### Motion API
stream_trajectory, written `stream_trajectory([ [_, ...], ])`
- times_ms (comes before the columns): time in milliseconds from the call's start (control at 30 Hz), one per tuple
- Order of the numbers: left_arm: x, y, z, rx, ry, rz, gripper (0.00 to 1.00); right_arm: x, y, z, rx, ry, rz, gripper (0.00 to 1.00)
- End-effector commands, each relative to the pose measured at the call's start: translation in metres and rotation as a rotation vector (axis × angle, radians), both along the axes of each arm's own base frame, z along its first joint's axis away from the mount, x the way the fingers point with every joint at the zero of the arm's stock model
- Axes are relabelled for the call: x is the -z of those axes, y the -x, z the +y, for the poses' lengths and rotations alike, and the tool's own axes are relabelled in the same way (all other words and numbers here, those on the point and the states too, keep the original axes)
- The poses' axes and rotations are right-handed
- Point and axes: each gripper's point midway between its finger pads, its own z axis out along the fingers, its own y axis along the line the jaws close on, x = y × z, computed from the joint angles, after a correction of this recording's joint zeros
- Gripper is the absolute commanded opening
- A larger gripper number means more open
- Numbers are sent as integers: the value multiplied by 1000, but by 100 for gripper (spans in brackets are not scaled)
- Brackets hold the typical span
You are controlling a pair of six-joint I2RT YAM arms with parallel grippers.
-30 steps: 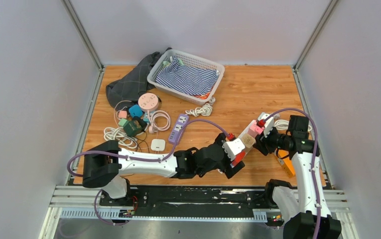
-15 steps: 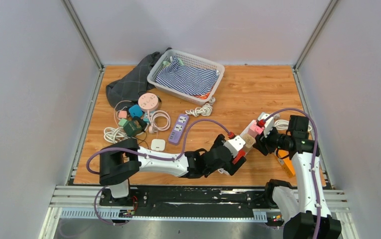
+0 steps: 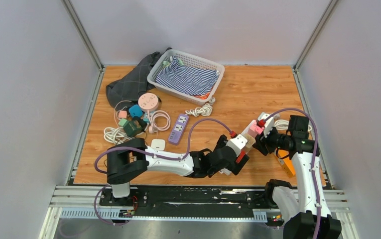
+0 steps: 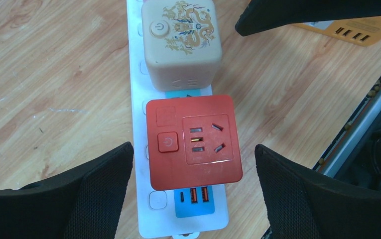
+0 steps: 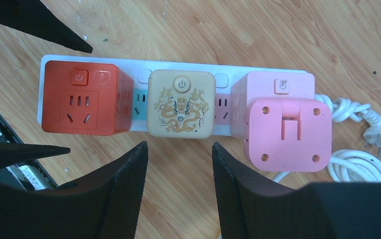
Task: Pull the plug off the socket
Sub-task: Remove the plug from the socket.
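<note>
Left gripper [image 4: 193,149] hangs released, jaws wide on either side of the red plug [image 5: 81,98], not touching it. That rigid, smooth cube (probably seated tight) wants a squeeze on opposite flanks. It sits on the white strip's [image 5: 218,67] left end, toward the worktop's near right corner. Right gripper [image 5: 178,149] is likewise unclenched, near the strip.

The light was bright and even, falling from overhead. The red cube [image 5: 86,99] threw only a short, soft shadow on the table [image 5: 228,30]. Wood grain looked crisp up close; the overhead view was softer.
</note>
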Motion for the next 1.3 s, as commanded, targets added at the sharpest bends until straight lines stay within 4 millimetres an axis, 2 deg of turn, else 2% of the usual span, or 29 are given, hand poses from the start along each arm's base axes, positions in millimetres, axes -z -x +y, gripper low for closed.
stream_trajectory([
  [0, -4, -9, -7, -50, 23, -13, 92, -3, 0, 1, -5, -17, -5, 53],
  [300, 9, -11, -9, -63, -3, -10, 81, -3, 0, 2, -8, -19, -3, 53],
  [533, 13, -14, -8, -72, -21, -23, 74, -4, 0, 2, -12, -22, -8, 53],
  [633, 14, -17, -5, -79, -39, -43, 64, -4, 1, 3, -13, -24, -8, 53],
  [767, 15, -19, 0, -75, -63, -67, 43, -5, 2, 4, -21, -31, -8, 53],
  [867, 14, -19, 2, -59, -80, -84, 32, -6, 3, 7, -30, -43, -8, 53],
  [1033, 18, -13, 3, 32, -131, -118, 19, -7, 5, 10, -42, -58, -5, 53],
  [1167, 29, -4, 4, 111, -164, -110, 0, -6, 6, 12, -50, -66, -2, 53],
  [1267, 40, 2, 0, 186, -189, -104, 0, -6, 5, 11, -49, -68, 2, 53],
])
